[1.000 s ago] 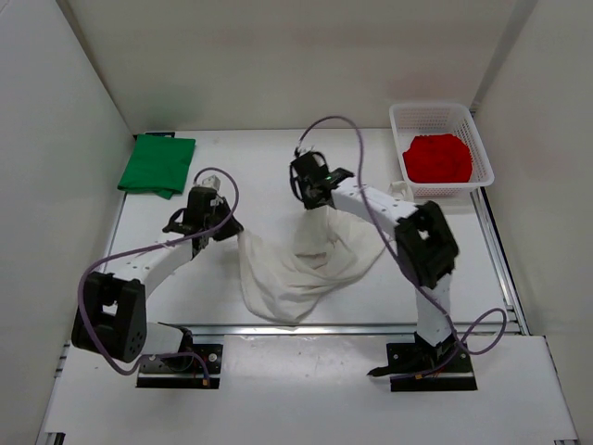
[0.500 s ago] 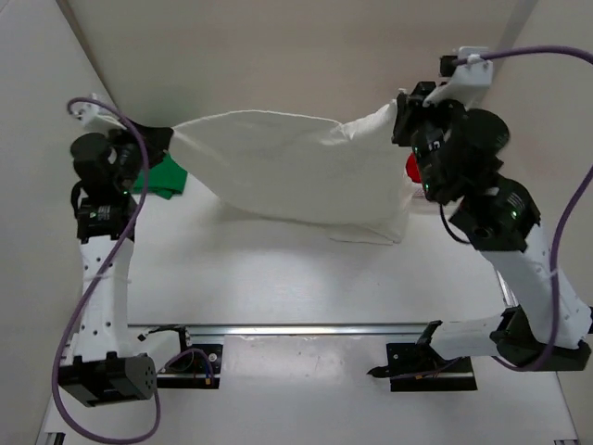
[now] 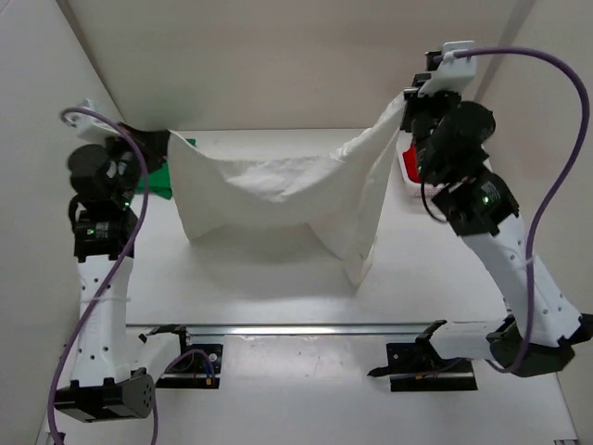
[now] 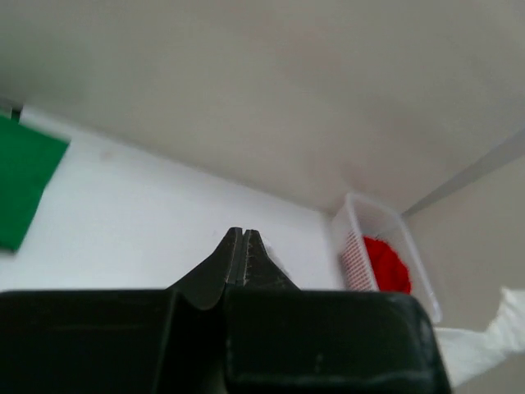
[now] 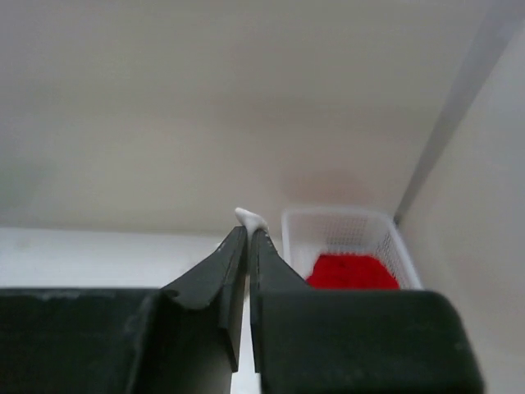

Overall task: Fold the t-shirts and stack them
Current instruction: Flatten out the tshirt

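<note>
Left end effector and right end effector clamp white t-shirt, green t-shirt partly hidden

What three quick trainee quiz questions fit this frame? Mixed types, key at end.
1. True or false: the white t-shirt is already folded.
2. The red t-shirt is: A) in the white mesh basket, B) held by a gripper, C) out of view.
3. Fill in: the left gripper and right gripper are each ___ on a corner of the white t-shirt.
Key: 1 false, it hangs between the grippers; 2 A; 3 shut.
</note>
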You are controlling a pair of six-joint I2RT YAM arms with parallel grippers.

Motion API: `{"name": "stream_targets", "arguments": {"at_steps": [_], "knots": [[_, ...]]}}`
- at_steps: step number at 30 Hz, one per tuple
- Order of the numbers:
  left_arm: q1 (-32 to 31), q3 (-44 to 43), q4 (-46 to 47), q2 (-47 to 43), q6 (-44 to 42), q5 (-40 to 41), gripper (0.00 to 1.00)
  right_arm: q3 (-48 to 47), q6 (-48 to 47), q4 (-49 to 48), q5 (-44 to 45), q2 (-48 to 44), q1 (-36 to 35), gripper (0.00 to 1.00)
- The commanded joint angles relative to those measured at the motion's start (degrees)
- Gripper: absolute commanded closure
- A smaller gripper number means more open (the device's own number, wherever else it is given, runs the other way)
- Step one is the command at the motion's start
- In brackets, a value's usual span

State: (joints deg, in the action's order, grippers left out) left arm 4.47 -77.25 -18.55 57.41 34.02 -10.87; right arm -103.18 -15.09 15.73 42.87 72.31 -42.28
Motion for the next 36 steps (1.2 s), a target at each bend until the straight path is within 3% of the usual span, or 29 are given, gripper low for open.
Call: {"name": "stream_targets", "arguments": {"at_steps": [1,3,6,8,10,11,13,15,17,21,25,28,31,34,36], "knots": [[-3.06,10.61,-0.35,3.66,-1.50,5.32,1.00,8.38,21.85,13.64,-38.12,3.00,18.88,1.00],[-6.03,15.88,3.06,6.82,-1.77,7.78,1.00,10.27,21.16,10.82,-46.98,9.38,24.43,1.00],[-7.53,12.95,5.27,17.63,-1.51,8.32,1.00,0.29,20.19,15.45,-53.49,24.39,29.87,1.00],[-8.24,5.04,4.57,28.06,-1.67,9.10,1.00,-18.19,18.96,19.75,-51.40,34.35,31.20,1.00],[-9.30,-11.16,0.55,35.79,-2.21,10.69,1.00,-35.23,20.88,23.47,-52.10,46.37,34.01,1.00],[-8.69,-16.47,-1.30,41.06,-2.03,10.26,1.00,-35.69,21.76,19.12,-54.80,46.60,34.98,1.00],[-8.43,-38.47,-8.40,48.19,-2.21,9.82,1.00,-38.74,26.23,9.54,-56.23,46.07,37.53,1.00],[-7.90,-52.73,-10.97,53.06,-1.68,10.34,1.00,-41.85,27.83,2.79,-56.75,44.94,39.11,1.00],[-6.23,-59.32,-8.90,53.96,0.34,9.39,1.00,-41.58,29.93,-4.54,-56.15,40.29,40.87,1.00],[-1.57,-50.46,1.31,44.83,2.29,10.33,1.00,-45.09,36.00,-10.36,-61.92,37.20,45.44,1.00],[1.23,-50.46,2.10,42.44,0.78,10.79,1.00,-40.72,35.13,-6.51,-62.91,34.75,46.50,1.00],[3.52,-45.19,3.25,39.54,1.05,9.99,1.00,-34.48,29.08,0.42,-57.49,31.40,43.78,1.00],[3.62,-37.11,4.39,35.77,-0.61,10.79,1.00,-21.40,26.17,2.82,-54.22,25.28,42.63,1.00],[2.22,-24.99,6.68,27.70,-2.46,13.50,1.00,4.12,24.41,-0.42,-49.83,15.07,41.05,1.00],[-0.59,-11.68,8.69,22.08,-5.61,17.52,1.00,15.65,23.88,-2.62,-46.75,7.18,40.35,1.00]]}}
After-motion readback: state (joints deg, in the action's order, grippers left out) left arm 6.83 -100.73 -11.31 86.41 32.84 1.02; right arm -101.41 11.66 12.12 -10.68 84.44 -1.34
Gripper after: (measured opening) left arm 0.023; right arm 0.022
